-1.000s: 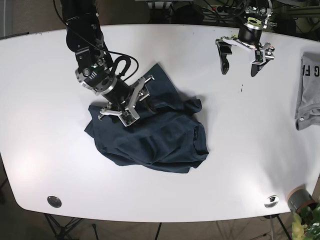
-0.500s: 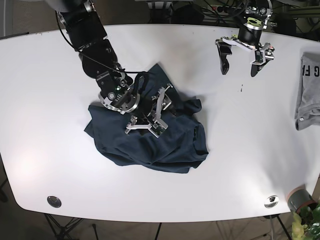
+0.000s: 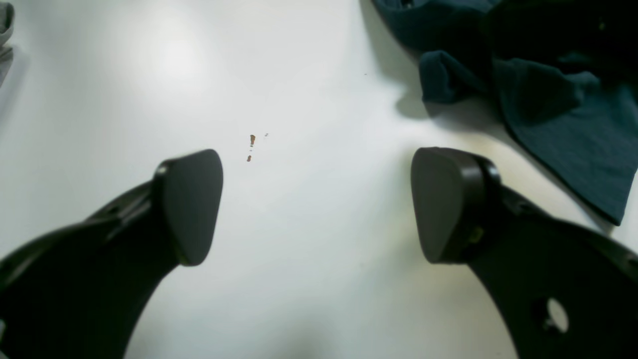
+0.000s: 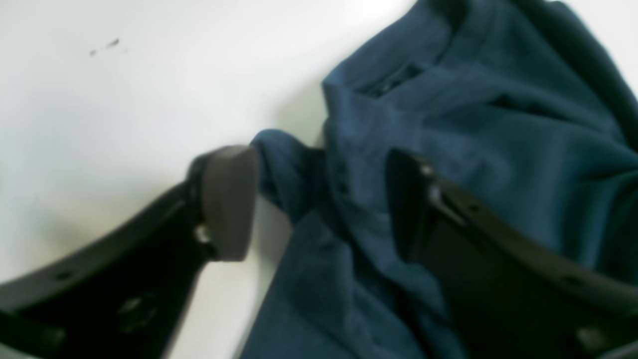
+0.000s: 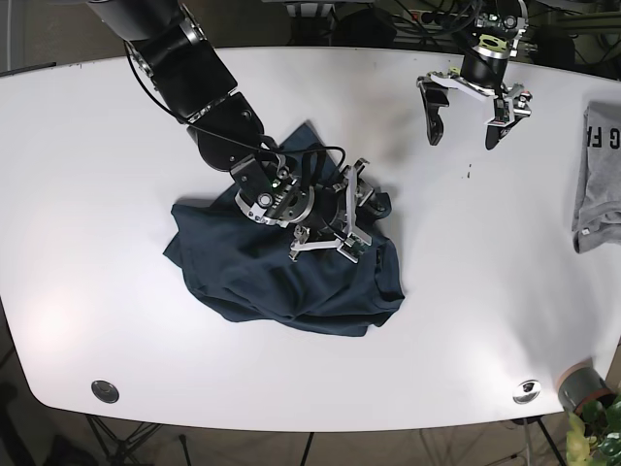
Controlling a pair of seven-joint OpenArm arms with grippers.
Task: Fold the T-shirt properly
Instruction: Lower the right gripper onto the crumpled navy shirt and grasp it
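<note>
The dark blue T-shirt (image 5: pixel 281 272) lies crumpled in the middle of the white table (image 5: pixel 97 194). My right gripper (image 5: pixel 356 225) is open, low over the shirt's right edge. In the right wrist view the right gripper (image 4: pixel 319 204) straddles a rolled fold of the shirt (image 4: pixel 473 124); one finger is over bare table, the other over cloth. My left gripper (image 5: pixel 463 139) is open and empty at the back right, away from the shirt. In the left wrist view the left gripper (image 3: pixel 319 204) hangs over bare table, with the shirt (image 3: pixel 563 104) at the upper right.
A folded grey shirt (image 5: pixel 599 175) lies at the table's right edge and shows in the left wrist view's top left corner (image 3: pixel 4 20). Small brown specks (image 3: pixel 250 144) mark the table. Metal grommets (image 5: pixel 105 391) (image 5: pixel 527 390) sit near the front edge. A potted plant (image 5: pixel 587 393) stands at the front right.
My right arm has swept rightward across the shirt, from its left part to its right edge, gripper staying open. The left arm has not moved.
</note>
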